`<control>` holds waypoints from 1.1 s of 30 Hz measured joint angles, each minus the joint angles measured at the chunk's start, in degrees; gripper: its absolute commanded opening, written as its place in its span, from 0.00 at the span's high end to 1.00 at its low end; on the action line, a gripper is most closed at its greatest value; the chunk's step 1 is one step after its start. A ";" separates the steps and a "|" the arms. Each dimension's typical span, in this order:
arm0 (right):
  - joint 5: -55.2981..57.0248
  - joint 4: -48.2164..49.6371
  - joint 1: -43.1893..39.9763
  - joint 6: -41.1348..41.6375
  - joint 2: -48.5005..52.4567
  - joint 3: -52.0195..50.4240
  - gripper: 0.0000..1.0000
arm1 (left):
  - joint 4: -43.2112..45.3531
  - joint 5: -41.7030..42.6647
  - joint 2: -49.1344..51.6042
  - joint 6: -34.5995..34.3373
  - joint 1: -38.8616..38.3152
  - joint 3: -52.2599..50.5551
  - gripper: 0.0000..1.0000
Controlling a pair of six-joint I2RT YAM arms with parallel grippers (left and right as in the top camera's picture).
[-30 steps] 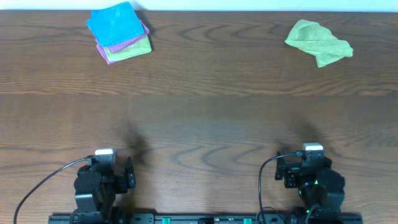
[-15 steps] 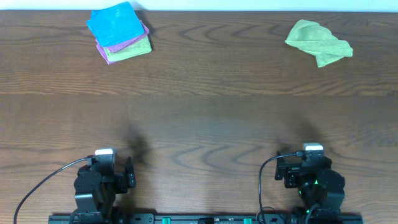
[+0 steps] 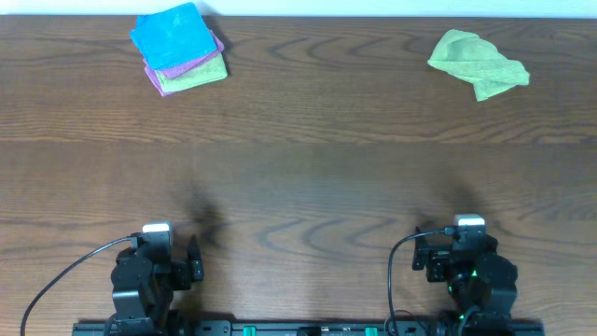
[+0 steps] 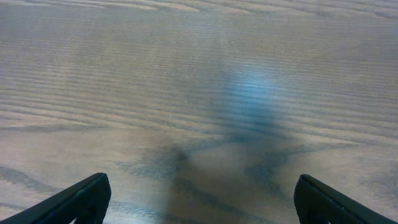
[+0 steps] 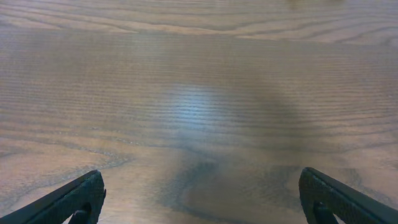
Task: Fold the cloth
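Note:
The lime-green cloth [image 3: 478,63] lies crumpled at the far right of the wooden table in the overhead view. My left gripper [image 3: 157,245] rests at the near left edge and my right gripper [image 3: 468,238] at the near right edge, both far from the cloth. In the left wrist view the left gripper [image 4: 200,198] is open over bare wood. In the right wrist view the right gripper [image 5: 202,196] is open over bare wood. The cloth just shows at the top edge of the right wrist view.
A stack of folded cloths stands at the far left: a bright blue one [image 3: 173,34] on top, a pink-purple one [image 3: 194,63] under it, a green one [image 3: 201,76] below that and more pink-purple at the bottom. The table's back edge meets a white wall.

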 measured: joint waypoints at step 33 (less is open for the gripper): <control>5.66 -5.49 -2.69 10.58 75.45 70.93 0.01 | -0.02 0.00 -0.22 0.00 -0.04 -0.02 0.05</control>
